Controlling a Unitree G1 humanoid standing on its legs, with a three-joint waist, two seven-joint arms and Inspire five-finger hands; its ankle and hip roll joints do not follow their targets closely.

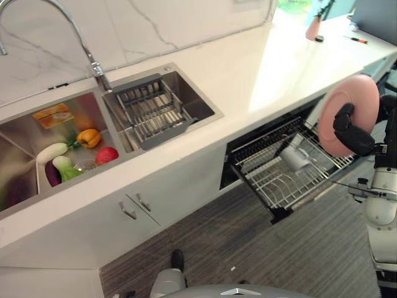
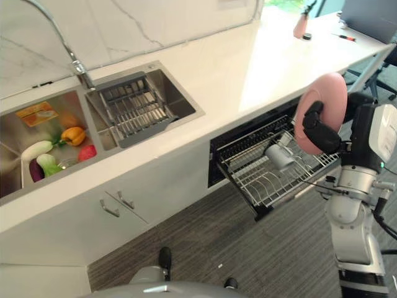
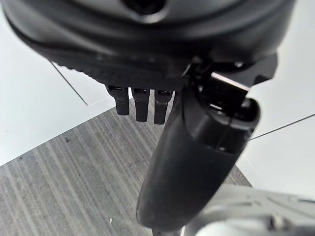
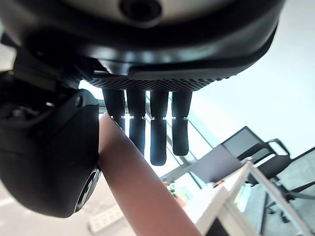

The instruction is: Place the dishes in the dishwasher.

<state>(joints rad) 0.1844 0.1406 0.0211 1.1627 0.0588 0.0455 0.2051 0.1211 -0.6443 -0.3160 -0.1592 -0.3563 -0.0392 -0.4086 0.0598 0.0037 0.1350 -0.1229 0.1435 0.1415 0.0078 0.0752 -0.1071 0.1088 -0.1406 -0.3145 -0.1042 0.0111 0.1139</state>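
fingers and thumb of our right hand [image 2: 319,131] pinch the pink plate [image 2: 325,105] on edge, above and just right of the dishwasher rack [image 2: 273,177].

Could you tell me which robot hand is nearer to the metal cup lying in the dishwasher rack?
Right. The right robot hand holds the pink plate just above the cup; the left robot hand hangs over the floor by the cabinets.

right hand [image 2: 319,131] is gripping a pink plate [image 2: 329,102] upright, thumb against fingers; left hand [image 3: 197,147] is hanging with relaxed fingers.
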